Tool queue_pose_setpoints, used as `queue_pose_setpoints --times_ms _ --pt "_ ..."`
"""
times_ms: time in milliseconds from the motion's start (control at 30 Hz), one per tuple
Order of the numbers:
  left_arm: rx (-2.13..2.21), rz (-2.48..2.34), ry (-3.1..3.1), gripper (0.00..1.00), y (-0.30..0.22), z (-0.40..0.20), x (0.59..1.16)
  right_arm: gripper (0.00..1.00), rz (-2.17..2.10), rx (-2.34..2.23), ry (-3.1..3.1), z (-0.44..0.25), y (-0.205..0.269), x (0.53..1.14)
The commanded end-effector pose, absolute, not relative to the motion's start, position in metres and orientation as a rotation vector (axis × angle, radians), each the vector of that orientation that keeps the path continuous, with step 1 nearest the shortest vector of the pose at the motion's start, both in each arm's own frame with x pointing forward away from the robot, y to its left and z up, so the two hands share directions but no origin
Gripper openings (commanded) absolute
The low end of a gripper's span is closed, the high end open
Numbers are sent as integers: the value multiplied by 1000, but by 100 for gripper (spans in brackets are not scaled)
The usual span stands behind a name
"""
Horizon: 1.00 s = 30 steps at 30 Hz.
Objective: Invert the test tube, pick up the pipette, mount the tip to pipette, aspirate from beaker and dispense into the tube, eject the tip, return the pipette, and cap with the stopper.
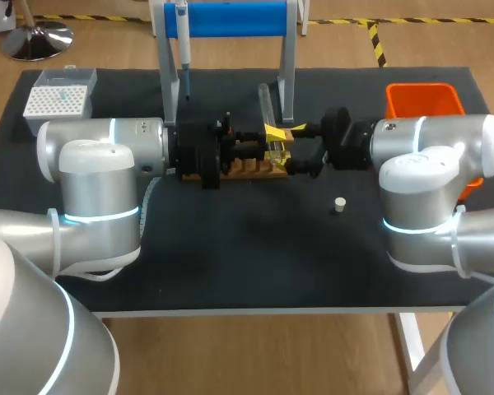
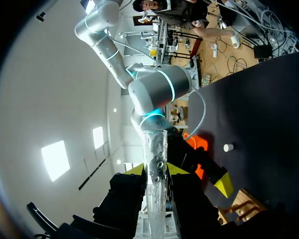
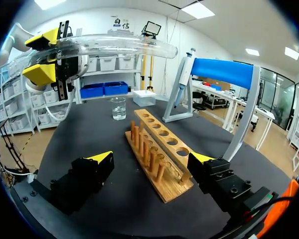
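Clamping the clear cylindrical test tube [image 2: 155,164], left fingers [image 2: 177,169]; right fingers [image 3: 102,158] apart near holed wooden rack [image 3: 162,149]

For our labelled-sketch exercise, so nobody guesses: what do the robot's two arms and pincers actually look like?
The left arm and right arm are thick, rounded silver-grey cylinders with glowing light-blue rings at the joints. The left pincer and right pincer are blocky black units, each with two fingers ending in bright yellow wedge tips. A pale cable loops beside the right arm.
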<state>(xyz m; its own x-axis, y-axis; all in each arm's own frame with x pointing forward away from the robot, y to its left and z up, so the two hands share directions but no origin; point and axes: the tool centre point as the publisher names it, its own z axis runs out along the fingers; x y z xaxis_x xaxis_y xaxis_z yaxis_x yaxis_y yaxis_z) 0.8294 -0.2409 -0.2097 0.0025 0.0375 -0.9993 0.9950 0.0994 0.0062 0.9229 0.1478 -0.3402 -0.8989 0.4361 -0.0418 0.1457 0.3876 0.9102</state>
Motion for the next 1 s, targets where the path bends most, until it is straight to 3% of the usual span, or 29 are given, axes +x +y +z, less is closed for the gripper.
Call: queue_pose_setpoints --times_ms 33,1000 --pt "1163 -1111 1277 0 -241 -210 829 100 1519 509 2368 -343 150 923" --pt "1163 -1111 1277 0 -241 -210 829 100 1479 482 2351 -349 161 938"
